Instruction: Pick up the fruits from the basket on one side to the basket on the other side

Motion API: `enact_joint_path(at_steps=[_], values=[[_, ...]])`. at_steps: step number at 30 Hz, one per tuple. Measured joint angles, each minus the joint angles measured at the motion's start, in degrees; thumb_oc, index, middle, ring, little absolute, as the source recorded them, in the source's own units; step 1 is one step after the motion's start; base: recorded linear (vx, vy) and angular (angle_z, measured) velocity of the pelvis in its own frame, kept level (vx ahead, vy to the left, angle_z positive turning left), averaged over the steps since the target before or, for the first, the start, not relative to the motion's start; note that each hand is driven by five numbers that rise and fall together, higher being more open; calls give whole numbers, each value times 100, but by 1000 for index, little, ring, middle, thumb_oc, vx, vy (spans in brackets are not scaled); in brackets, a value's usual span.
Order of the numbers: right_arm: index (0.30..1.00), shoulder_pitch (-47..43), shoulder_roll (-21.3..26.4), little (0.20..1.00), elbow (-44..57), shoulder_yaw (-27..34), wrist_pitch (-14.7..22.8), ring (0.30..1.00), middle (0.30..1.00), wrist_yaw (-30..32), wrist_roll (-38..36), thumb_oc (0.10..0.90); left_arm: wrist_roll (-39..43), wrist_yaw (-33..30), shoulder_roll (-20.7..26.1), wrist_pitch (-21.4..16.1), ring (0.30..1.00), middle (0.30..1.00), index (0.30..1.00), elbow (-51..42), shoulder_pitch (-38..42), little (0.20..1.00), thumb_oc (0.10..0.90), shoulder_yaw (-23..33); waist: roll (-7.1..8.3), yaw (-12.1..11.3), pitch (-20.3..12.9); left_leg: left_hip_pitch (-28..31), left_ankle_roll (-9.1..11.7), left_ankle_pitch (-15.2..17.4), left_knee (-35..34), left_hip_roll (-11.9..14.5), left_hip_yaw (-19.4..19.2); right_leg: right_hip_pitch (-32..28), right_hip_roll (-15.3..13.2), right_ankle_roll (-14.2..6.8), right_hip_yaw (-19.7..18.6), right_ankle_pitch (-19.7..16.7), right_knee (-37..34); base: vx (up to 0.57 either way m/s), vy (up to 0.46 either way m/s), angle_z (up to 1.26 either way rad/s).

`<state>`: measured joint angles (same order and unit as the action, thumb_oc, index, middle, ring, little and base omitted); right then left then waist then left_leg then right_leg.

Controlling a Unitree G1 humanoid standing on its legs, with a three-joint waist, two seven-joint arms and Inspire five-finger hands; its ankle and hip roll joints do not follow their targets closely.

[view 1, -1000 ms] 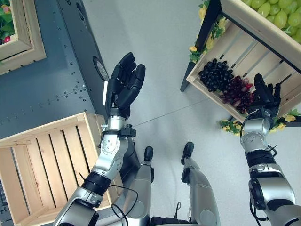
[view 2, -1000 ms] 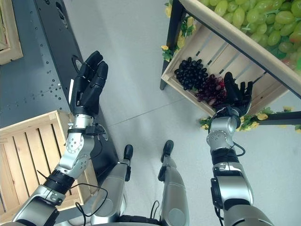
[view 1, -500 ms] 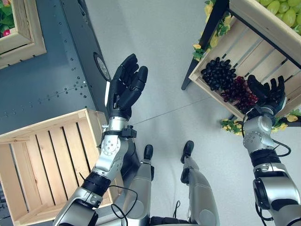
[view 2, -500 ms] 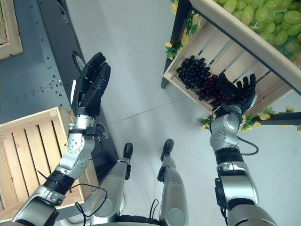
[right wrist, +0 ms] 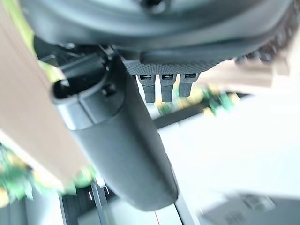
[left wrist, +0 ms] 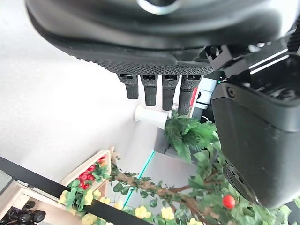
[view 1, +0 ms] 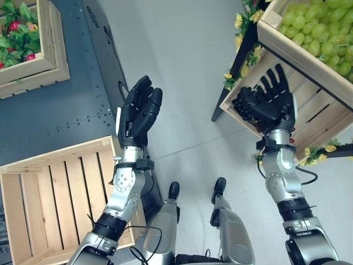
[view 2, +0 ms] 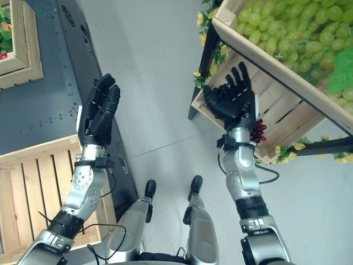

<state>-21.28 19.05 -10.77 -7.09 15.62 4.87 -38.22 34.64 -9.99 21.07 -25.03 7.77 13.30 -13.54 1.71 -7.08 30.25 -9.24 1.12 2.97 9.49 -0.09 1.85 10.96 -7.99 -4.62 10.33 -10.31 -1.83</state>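
Note:
My right hand (view 1: 271,102) is open, its fingers spread, held up in front of the lower slatted crate (view 1: 311,118) on the right. It covers most of a bunch of dark grapes (view 1: 238,102); a bit of red grapes (view 2: 257,130) peeks out just below the wrist. I cannot tell whether the hand touches the fruit. Green grapes (view 1: 317,30) fill the upper crate. My left hand (view 1: 138,109) is open and raised over the floor, holding nothing. An empty wooden crate (view 1: 52,190) lies at the lower left.
A black shelf post (view 1: 234,77) with yellow flowers stands at the fruit crates' left corner. A crate of leaves and red fruit (view 1: 30,41) sits at the top left on a dark metal table (view 1: 71,105). Grey floor lies between the two sides.
My right hand has swung left and up, from beside the red grapes to over the dark bunch, fingers now spread. The view has shifted too. The left hand is nearly unchanged.

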Motion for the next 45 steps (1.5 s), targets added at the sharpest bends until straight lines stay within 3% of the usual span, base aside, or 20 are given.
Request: enact_joint_path(at_steps=[4,10,13,15,18,20,21,23,24,25,26,28,31,33,35,36,37,38,40,45], values=[[900,480,-14,900,221,-202,-289,900,900,-824,-7,800,7,268,-17,400,900,900,900,-58,-524,900,800,165,7,-29,-16,547,-47,-11,-329,27,2,-407,-14,-6,1,65,-38,120,182,3],[900,1454,-78,900,209,-350,-616,900,900,-1328,-64,800,223,708,-53,848,900,900,900,-18,-1197,900,800,167,66,-24,-295,924,-127,-60,-608,52,123,-714,-38,66,90,114,70,60,101,21],[900,1734,-202,900,124,-522,-682,900,900,-1363,-65,800,229,905,-84,953,900,900,900,135,-1372,900,800,214,3,16,-334,1073,-165,-66,-604,133,134,-544,-56,64,103,214,837,35,-89,20],[900,2109,-318,900,31,-755,-697,900,900,-1485,-46,800,235,1067,-86,1041,900,900,900,317,-1554,900,800,273,29,107,-612,1111,-206,-69,-611,155,356,-229,-164,-161,-109,434,1569,33,-326,50],[900,2416,-362,900,-430,-1107,-772,900,900,-1731,-36,800,477,1090,-40,1160,900,900,900,594,-1714,900,800,316,125,169,-1199,1145,-172,-170,-828,123,543,-466,-249,-170,-806,431,845,2,-323,55],[900,2410,-378,900,-791,-1174,-837,900,900,-1775,255,800,590,1088,-24,1197,900,900,900,801,-1666,900,800,353,176,311,-1440,1167,-79,-262,-940,98,874,-886,-230,-362,-1166,291,12,-29,-447,74],[900,2423,-378,900,-862,-1176,-862,900,900,-1775,271,800,628,1087,4,1204,900,900,900,809,-1663,900,800,353,219,318,-1488,1198,-42,-286,-991,78,937,-974,-234,-388,-1187,237,-42,-46,-575,74],[900,2373,-330,900,-1138,-1155,-1070,900,900,-1899,436,800,684,1030,-90,1220,900,900,900,840,-1769,900,800,395,259,255,-1716,1271,152,-336,-1177,168,1018,-1219,-181,-550,-905,532,-340,-54,-476,28],[900,2364,-272,900,-1142,-1158,-1136,900,900,-1932,453,800,695,1016,-140,1229,900,900,900,857,-1781,900,800,397,206,246,-1741,1284,218,-346,-1224,231,1038,-1224,-146,-533,-855,598,-333,-86,-364,37],[900,2399,-77,900,-1140,-1175,-1224,900,900,-1995,453,800,788,1000,-250,1319,900,900,900,856,-1831,900,800,309,34,297,-1831,1250,346,-444,-1304,449,1032,-1264,58,-438,-777,631,-336,-187,-419,49],[900,2434,70,900,-1162,-1173,-1307,900,900,-1996,454,800,805,1022,-363,1392,900,900,900,862,-1855,900,800,222,-71,301,-1890,1229,442,-524,-1367,569,994,-1297,225,-362,-684,660,-337,-199,-359,78],[900,2480,198,900,-1283,-1126,-1363,900,900,-1987,458,800,905,1123,-535,1463,900,900,900,950,-1815,900,800,77,-114,327,-1917,1028,531,-645,-1245,687,796,-1328,344,-223,-440,705,-358,-173,-188,70],[900,2583,306,900,-1530,-1120,-1404,900,900,-1934,460,800,913,1426,-566,1703,900,900,900,1220,-1793,900,800,-219,-137,345,-1915,695,385,-688,-1028,923,146,-1331,536,-11,-4,748,-323,-198,7,64],[900,2612,274,900,-1833,-1113,-1407,900,900,-1801,649,800,897,1510,-569,1846,900,900,900,1529,-1766,900,800,-423,-71,453,-1925,513,57,-313,-770,876,-235,-1245,351,5,148,758,-304,-56,144,47],[900,2654,244,900,-2029,-1115,-1413,900,900,-1711,684,800,894,1560,-590,2025,900,900,900,1805,-1769,900,800,-495,72,555,-1898,505,19,-271,-355,563,-578,-1228,-42,-41,192,728,-294,-2,207,22],[900,2727,261,900,-2152,-1107,-1398,900,900,-1705,681,800,889,1578,-610,2075,900,900,900,1935,-1783,900,800,-561,-43,700,-1962,625,1,-259,-456,494,-661,-1260,-76,-135,202,699,-294,38,116,22],[900,2760,247,900,-2244,-1103,-1392,900,900,-1704,682,800,890,1620,-642,2078,900,900,900,1982,-1801,900,800,-584,-160,801,-2018,721,-30,-240,-665,558,-652,-1265,-10,-204,213,680,-302,31,125,30],[900,2743,141,900,-2577,-1018,-1402,900,900,-1625,681,800,891,1712,-663,2093,900,900,900,2086,-1737,900,800,-584,-268,842,-2070,931,213,-485,-1107,582,-586,-1296,26,-265,222,659,-318,0,71,20],[900,2862,-119,900,-2740,-993,-1403,900,900,-1513,682,800,889,1738,-639,2095,900,900,900,2038,-1721,900,800,-493,-198,825,-2085,1145,140,-697,-1499,431,-576,-1302,-89,-352,130,641,-327,22,119,13],[900,2846,-613,900,-3000,-959,-1385,900,900,-1491,691,800,770,1821,-435,2109,900,900,900,2043,-1769,900,800,-337,-108,770,-2115,1222,82,-701,-1499,348,-594,-1373,-176,-403,100,654,-326,11,58,2]])
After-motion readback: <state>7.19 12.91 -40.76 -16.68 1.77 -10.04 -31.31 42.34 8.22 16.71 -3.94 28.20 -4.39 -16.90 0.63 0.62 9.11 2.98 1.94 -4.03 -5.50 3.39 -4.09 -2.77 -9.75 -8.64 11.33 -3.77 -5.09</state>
